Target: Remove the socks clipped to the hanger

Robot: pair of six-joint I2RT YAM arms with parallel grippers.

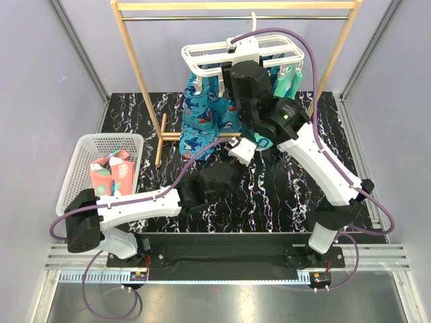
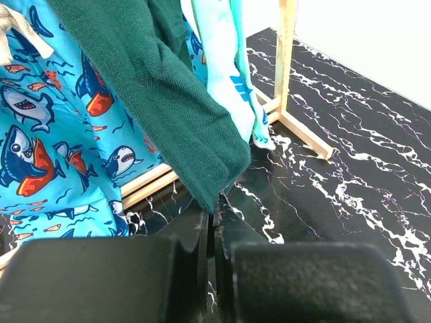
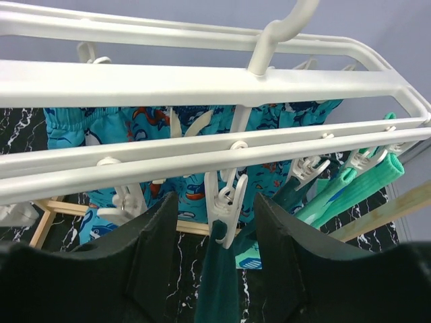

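The white hanger (image 1: 202, 54) hangs from the metal rail. Blue shark-print shorts (image 1: 205, 118) and mint-green socks (image 1: 286, 81) are clipped to it. In the right wrist view my right gripper (image 3: 215, 202) is open, its fingers on either side of a white peg (image 3: 229, 198) that clips the dark teal sock (image 3: 219, 282) under the hanger rail (image 3: 202, 84). In the left wrist view my left gripper (image 2: 214, 219) is shut on the lower tip of the dark teal sock (image 2: 155, 87), well above the table. Coral-pink socks (image 1: 111, 171) lie in the basket.
The white mesh basket (image 1: 81, 151) stands at the left. The wooden stand (image 1: 138, 74) rises behind, and its foot bars (image 2: 289, 101) rest on the black marbled table (image 1: 283, 195). My right arm (image 1: 316, 161) crosses in front of the hanging socks.
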